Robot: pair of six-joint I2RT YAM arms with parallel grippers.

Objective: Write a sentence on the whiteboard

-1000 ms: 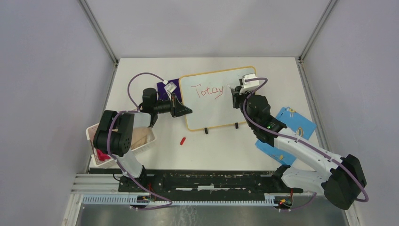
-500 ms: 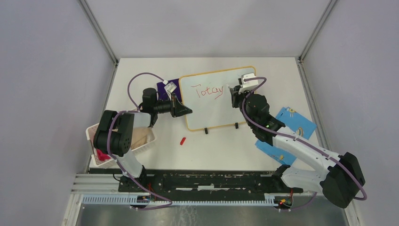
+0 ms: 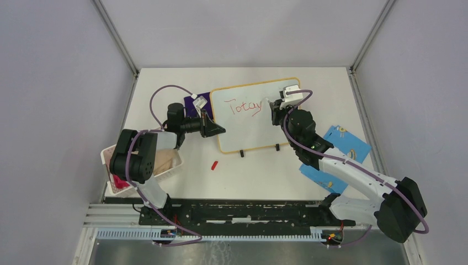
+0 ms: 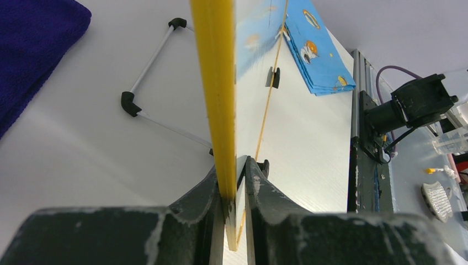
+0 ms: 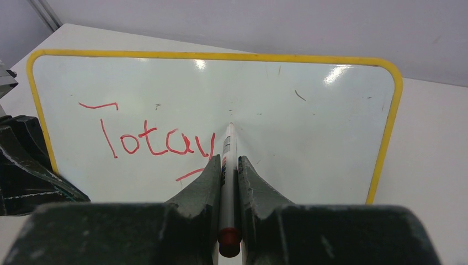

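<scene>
While left gripper (image 4: pixel 234 168) pinches whiteboard (image 5: pixel 309 138) edge, right gripper (image 5: pixel 227 161) clamps marker (image 5: pixel 227 141); tip meets board dead ahead, sentence (image 5: pixel 149 142) just left, blank surface right.

On the white tabletop (image 3: pixel 259 176) we see a small red cap (image 3: pixel 214 164), a white plastic basket (image 3: pixel 106 156) at the left edge (red and tan contents), a dark purple cloth (image 3: pixel 205 95) farther back, and a flat blue printed sheet (image 3: pixel 353 144) at right.

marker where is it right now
In the right wrist view the marker sits clamped in the right pincer, tip at the whiteboard just right of the red writing.
</scene>
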